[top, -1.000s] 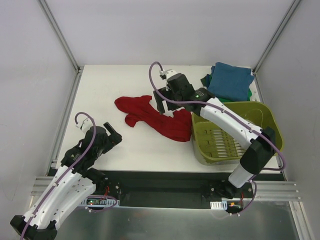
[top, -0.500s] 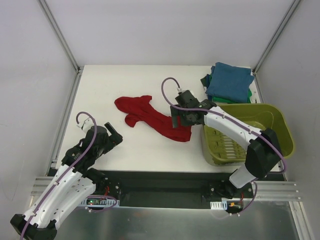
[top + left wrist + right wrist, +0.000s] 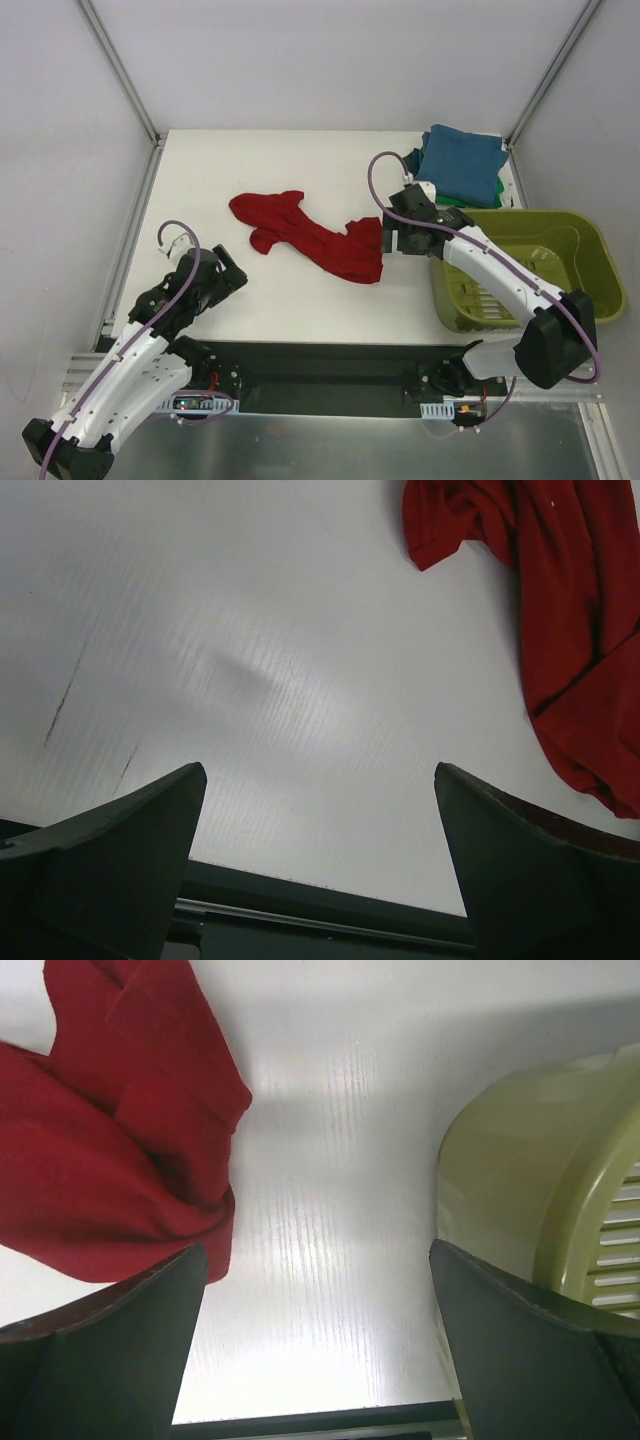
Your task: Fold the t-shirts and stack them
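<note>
Dark red t-shirt (image 3: pixel 310 235) lies crumpled mid-table (image 3: pixel 200 180); folded t-shirts (image 3: pixel 458 165) sit stacked at the far right corner. Right gripper (image 3: pixel 392 238), jaws spread, hovers between shirt and basket (image 3: pixel 520 213). Left gripper (image 3: pixel 228 278), jaws spread, sits near the left edge. Best next: pinch opposite hems, single layer, and draw the cloth flat before folding.

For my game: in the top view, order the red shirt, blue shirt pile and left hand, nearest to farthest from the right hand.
1. Red shirt, just left of the right hand.
2. Blue shirt pile, back right corner.
3. Left hand, far left.
</note>
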You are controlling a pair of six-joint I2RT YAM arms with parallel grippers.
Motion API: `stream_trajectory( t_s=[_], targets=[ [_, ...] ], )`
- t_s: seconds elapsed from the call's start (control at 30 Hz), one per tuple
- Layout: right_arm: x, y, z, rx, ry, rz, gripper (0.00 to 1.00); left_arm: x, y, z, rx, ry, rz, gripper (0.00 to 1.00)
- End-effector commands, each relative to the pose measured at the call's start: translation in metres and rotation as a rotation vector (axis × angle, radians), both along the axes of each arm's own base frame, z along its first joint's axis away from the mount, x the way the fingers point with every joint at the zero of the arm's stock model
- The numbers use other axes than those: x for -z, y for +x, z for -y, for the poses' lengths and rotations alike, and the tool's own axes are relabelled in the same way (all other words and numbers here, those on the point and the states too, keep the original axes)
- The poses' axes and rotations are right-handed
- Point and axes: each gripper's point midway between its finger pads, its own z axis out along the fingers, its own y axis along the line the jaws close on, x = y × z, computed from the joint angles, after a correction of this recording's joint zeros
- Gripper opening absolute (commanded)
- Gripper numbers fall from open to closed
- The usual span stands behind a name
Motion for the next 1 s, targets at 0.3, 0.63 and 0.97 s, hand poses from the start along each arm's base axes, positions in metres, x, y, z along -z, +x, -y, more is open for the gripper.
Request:
stream_trajectory(
  t_s=[0.3, 0.63, 0.97],
  targets=[
    [-0.058, 0.002, -0.059, -0.314, 0.081, 0.145, 0.97, 0.003, 0.024, 0.021, 0.064, -0.018, 0.014, 0.99],
    [-0.001, 0.018, -0.092, -0.342, 0.012, -0.022, 0.92, 0.032, 0.079, 0.032, 0.108, -0.056, -0.132, 0.86],
    [0.043, 0.01, -0.094, -0.336, -0.002, -0.122, 0.92, 0.043, 0.13, 0.048, 0.159, -0.144, -0.181, 0.77]
  ],
)
